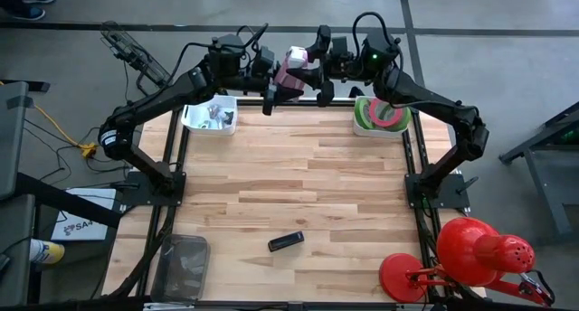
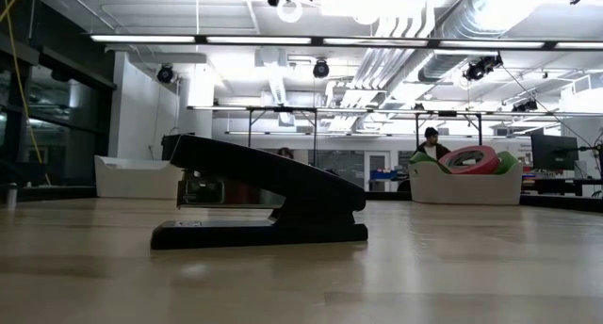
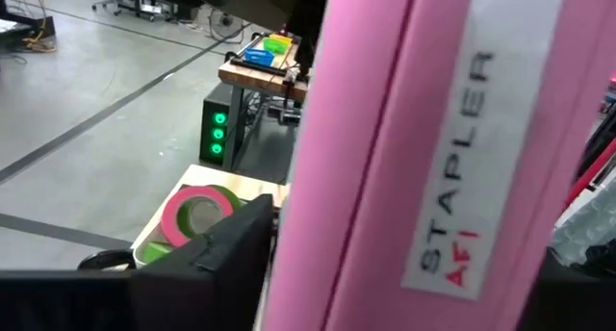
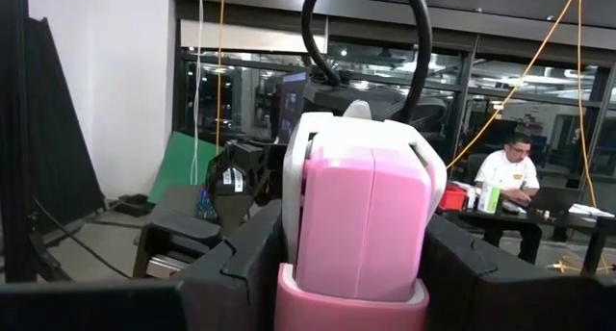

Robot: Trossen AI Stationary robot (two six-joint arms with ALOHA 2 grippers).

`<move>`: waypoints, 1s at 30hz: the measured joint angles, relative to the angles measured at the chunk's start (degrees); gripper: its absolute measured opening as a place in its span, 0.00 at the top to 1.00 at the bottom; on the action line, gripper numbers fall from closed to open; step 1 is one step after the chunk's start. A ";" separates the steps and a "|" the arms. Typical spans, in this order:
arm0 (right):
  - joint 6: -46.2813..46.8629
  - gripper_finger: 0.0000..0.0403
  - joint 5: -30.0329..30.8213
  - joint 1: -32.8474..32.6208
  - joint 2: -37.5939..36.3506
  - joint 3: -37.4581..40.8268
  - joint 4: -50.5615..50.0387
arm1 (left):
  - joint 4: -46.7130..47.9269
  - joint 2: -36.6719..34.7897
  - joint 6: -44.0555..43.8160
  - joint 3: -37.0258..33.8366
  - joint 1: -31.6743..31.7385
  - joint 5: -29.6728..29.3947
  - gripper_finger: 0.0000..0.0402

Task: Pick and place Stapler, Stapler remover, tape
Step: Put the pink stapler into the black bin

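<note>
A pink stapler [image 1: 294, 70] with a white part is held high over the table's far edge, between my two grippers. My left gripper [image 1: 275, 85] comes at it from the left and my right gripper [image 1: 318, 78] from the right; the right is shut on it, the left is still closing. In the left wrist view its pink side with a "STAPLER" label [image 3: 452, 177] fills about half the picture. A black stapler [image 1: 286, 241] rests flat on its base on the table near the near edge, also in the low view [image 2: 259, 206]. Green and pink tape rolls [image 1: 380, 115] lie in the right white bin. My left gripper has the pink stapler's long labelled side [image 3: 385, 225] between its two fingers [image 3: 221, 259]; the stapler lies along the view and is lifted clear of the table. My right gripper pinches the pink stapler's end [image 4: 361, 235] between its two fingers [image 4: 241, 264], one on each flat side. It comes level from the table's right, and the stapler is lifted clear.
A white bin [image 1: 210, 115] with small items stands at the far left, and the tape bin [image 2: 466, 178] at the far right. A red lamp [image 1: 470, 257] sits off the near right corner and a dark tray [image 1: 181, 266] off the near left. A person sits in the room behind.
</note>
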State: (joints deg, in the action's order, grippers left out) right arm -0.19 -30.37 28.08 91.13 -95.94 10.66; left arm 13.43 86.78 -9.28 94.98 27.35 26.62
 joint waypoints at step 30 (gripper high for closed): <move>1.49 0.56 0.42 0.00 0.04 0.00 -0.54 | 0.71 0.00 2.62 -0.01 0.00 -0.99 0.66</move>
State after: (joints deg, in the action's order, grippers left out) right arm 1.30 -29.95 28.08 91.18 -95.94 10.12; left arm 14.14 86.78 -6.66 94.97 27.35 25.63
